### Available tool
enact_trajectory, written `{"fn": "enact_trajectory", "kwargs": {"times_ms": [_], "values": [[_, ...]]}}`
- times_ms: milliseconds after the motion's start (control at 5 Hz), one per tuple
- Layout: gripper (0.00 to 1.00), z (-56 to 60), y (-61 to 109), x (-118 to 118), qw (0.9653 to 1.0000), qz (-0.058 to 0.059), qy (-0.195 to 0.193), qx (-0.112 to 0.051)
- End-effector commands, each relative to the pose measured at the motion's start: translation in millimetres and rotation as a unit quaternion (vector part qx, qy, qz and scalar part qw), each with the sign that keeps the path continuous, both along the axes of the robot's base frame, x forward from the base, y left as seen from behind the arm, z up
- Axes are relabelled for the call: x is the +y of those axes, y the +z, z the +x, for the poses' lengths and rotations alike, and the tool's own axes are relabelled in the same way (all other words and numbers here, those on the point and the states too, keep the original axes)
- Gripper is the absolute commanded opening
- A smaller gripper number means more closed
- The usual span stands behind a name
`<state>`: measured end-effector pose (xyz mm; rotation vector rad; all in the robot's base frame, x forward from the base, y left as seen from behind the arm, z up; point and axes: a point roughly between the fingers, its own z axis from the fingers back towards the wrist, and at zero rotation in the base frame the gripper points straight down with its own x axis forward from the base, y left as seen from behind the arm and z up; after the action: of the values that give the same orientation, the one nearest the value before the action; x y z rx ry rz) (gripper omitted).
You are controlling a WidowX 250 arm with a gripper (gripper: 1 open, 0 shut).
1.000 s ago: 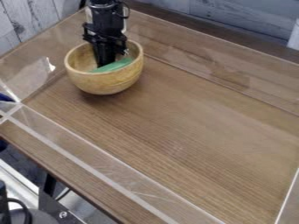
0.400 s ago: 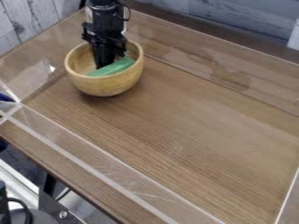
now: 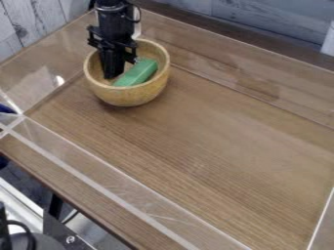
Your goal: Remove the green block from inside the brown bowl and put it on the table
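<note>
Jaws: your gripper point(image 3: 113, 66) points straight down into the brown bowl point(image 3: 124, 97), clenched tight; you cannot tell whether anything is pinched.
Block: the green block point(image 3: 141, 72) lies tilted inside the bowl, just right of the jaws.
Table: the table point(image 3: 209, 146) carries the bowl, below the jaws.

brown bowl point(image 3: 128, 93) slid right, green block point(image 3: 139, 71) exposed

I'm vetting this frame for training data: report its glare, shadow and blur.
Camera view: low resolution and soft throughout; pale glare streaks the glossy table toward the left; the black gripper reads as a dark mass without finger detail; the green block is vivid inside the brown bowl.
</note>
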<state>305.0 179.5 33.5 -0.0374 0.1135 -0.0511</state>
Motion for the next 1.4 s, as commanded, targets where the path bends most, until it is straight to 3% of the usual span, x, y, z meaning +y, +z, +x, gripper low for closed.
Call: {"fn": "enact_trajectory", "kwargs": {"times_ms": [0, 200, 400, 600, 800, 1200], "values": [[0.0, 10.4, 47.5, 0.8, 0.9986, 0.024, -0.004, -0.047], [0.0, 10.7, 64.4, -13.0, 0.997, 0.032, -0.005, -0.07], [0.0, 14.2, 93.4, -41.0, 0.9937, 0.041, -0.013, -0.104], [0.0, 27.0, 124.3, -70.2, 0.9892, 0.039, -0.039, -0.136], [0.0, 37.5, 131.8, -112.7, 0.9863, 0.025, -0.078, -0.144], [0.0, 25.9, 96.1, -207.0, 0.9835, 0.014, -0.153, -0.096]]}}
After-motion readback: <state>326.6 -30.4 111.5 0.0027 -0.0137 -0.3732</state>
